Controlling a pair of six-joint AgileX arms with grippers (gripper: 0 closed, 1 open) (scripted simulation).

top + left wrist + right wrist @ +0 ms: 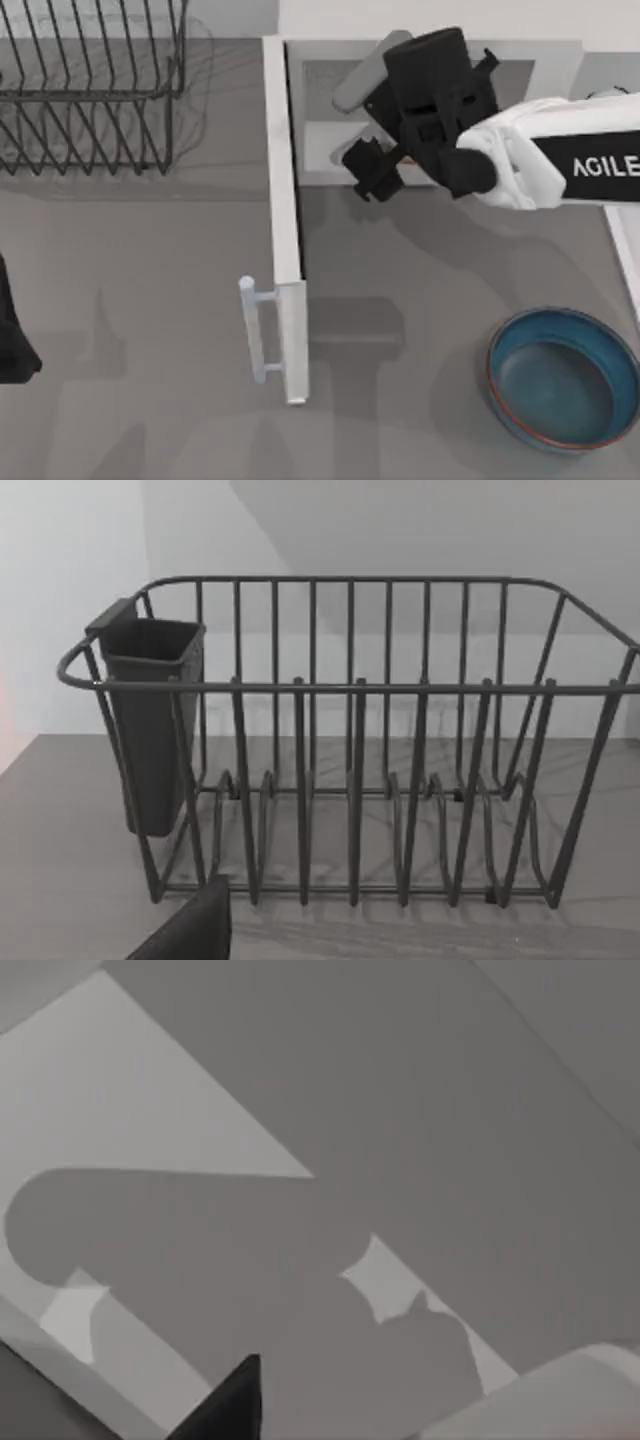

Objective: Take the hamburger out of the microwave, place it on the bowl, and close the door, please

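White arm (560,165) lettered "AGILE", black claw (372,170).

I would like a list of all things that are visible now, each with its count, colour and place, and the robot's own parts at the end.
microwave: 1, white, back of the table at the top view's right, open toward the front.
door: 1, white-grey, swung open, edge-on and running toward the front, with a pale bar handle on its left face.
bowl: 1, blue-teal inside with a reddish-brown rim, front right, nothing in it.
dish rack: 1, dark wire, back left, with a dark cup hung on one end.
table: 1, grey.
right gripper: 1, black on a white arm, at the microwave's opening.
left gripper: 1, black, parked at the left edge.
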